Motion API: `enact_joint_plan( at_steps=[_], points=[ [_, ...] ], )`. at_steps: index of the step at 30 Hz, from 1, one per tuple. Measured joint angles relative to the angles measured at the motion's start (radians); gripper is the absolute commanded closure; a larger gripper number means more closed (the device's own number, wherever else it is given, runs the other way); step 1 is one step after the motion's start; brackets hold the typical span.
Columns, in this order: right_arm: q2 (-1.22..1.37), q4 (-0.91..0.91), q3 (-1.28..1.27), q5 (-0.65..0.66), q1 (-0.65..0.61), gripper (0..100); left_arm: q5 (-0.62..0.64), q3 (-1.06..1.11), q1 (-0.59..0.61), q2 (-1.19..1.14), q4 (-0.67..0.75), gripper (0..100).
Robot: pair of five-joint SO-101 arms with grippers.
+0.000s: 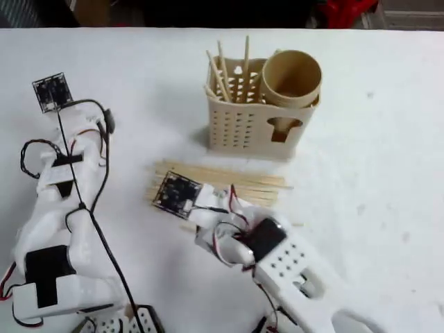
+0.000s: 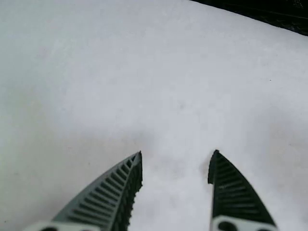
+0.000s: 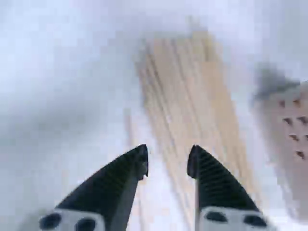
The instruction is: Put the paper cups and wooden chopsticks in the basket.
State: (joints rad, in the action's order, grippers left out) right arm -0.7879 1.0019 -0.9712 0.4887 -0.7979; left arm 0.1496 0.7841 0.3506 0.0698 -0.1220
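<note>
Fingers (image 3: 120, 178) of our right gripper (image 3: 167, 161) parted and empty over the loose wooden chopsticks (image 1: 236, 182), our left gripper (image 2: 175, 161) spread, holding nothing, over bare table (image 2: 144, 72), paper cup (image 1: 291, 76) and upright chopsticks (image 1: 245, 62) in the basket (image 1: 243, 128) just beyond

I count one basket (image 1: 253, 121) and one paper cup (image 1: 291, 76). I make out three or four upright chopsticks (image 1: 246, 55), plus one loose pile of chopsticks (image 1: 229, 179), too bunched to number.

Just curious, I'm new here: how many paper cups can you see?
1: the paper cup stands in the basket, beside upright chopsticks. Others may be nested inside it, unseen.
</note>
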Motion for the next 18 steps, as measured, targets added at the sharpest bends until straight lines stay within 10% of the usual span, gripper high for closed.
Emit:
enact_joint_plan(
  at_steps=[18],
  points=[
    [0.301, -0.176, -0.051, 0.118, -0.006, 85.4, 0.000, 0.000, 0.000, 0.000, 0.000, 77]
  ],
)
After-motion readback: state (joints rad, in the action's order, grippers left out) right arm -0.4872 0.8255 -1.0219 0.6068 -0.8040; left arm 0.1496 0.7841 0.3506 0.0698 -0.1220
